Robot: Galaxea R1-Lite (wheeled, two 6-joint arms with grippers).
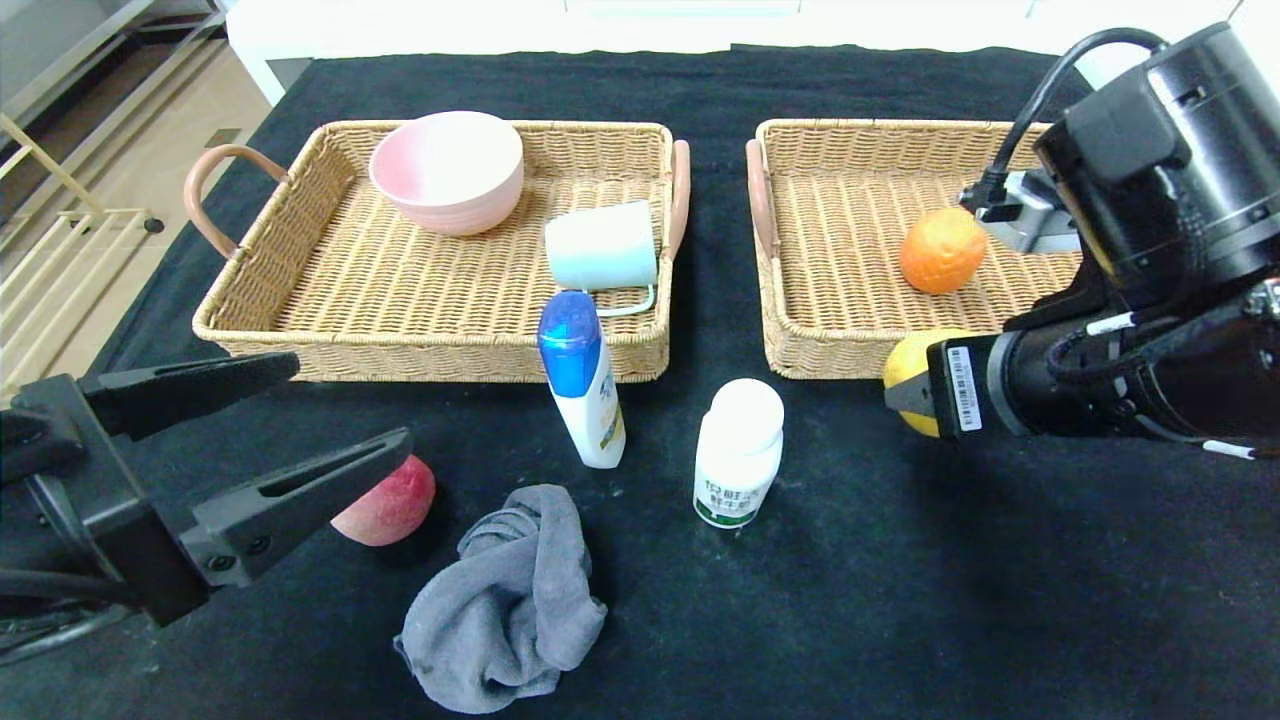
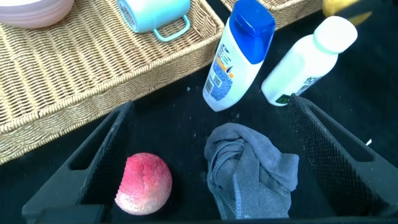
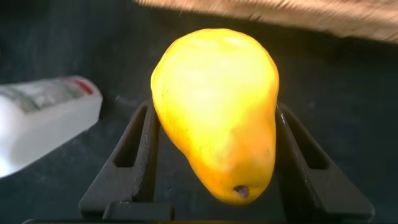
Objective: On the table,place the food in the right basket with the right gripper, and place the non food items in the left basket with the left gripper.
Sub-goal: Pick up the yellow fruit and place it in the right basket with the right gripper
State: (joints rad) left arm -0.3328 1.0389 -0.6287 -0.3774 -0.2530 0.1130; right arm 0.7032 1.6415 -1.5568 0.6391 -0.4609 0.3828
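With right gripper [image 3: 214, 155] fingers clamped on both flanks of the yellow pear [image 3: 217, 112], just short of the right basket [image 1: 800, 340] front wall, lift clear over that wall before releasing; left gripper [image 1: 290, 430] spread wide, idle

Matt black cloth covers the table [image 1: 860, 600], the left basket [image 1: 300, 300] is rough woven wicker, and the pear [image 3: 217, 112] looks smooth and glossy.
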